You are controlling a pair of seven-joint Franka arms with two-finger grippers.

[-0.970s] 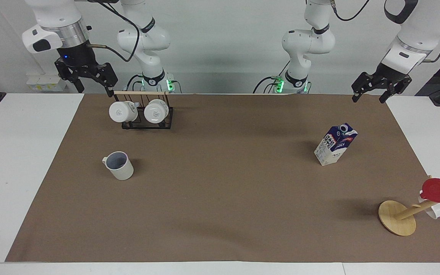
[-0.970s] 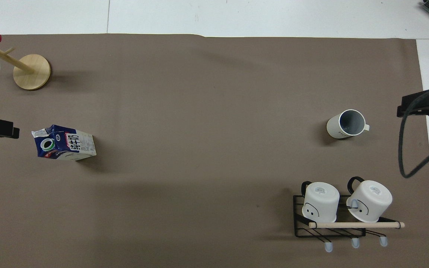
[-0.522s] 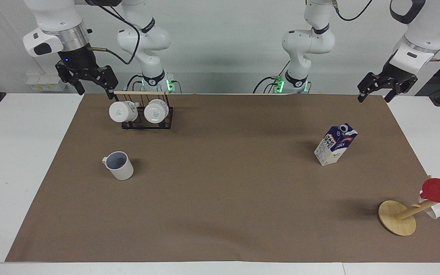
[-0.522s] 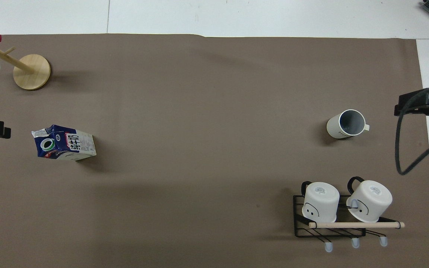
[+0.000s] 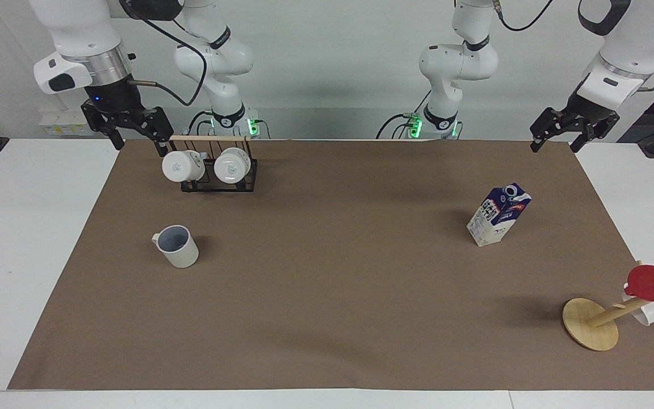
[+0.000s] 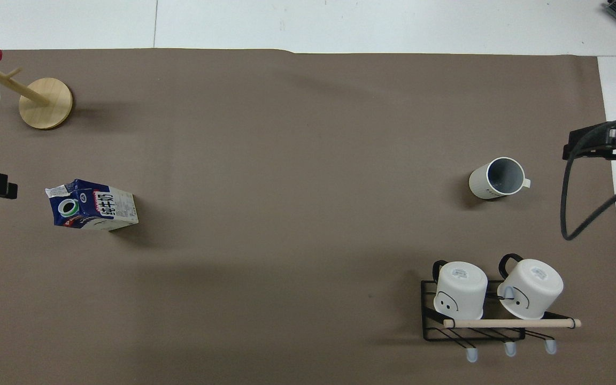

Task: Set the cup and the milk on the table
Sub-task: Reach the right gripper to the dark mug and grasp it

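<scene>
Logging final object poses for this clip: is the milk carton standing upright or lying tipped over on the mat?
Upright. The milk carton stands on its base on the mat, gable top and round cap uppermost, with neither pincer touching it.

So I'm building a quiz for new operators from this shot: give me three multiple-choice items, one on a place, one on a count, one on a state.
1. Where does the cup stand?
A. on the mat, farther from the robots than the rack
B. on the rack
C. beside the milk

2. How many white mugs hang on the rack?
A. one
B. two
C. three

3. How is the milk?
A. lying flat
B. held by the left gripper
C. upright, free of both grippers

Key:
1 A: it sits on the mat, lower in the facing view than the rack.
2 B: two mugs show.
3 C: the left gripper and right gripper hang apart from it.
</scene>
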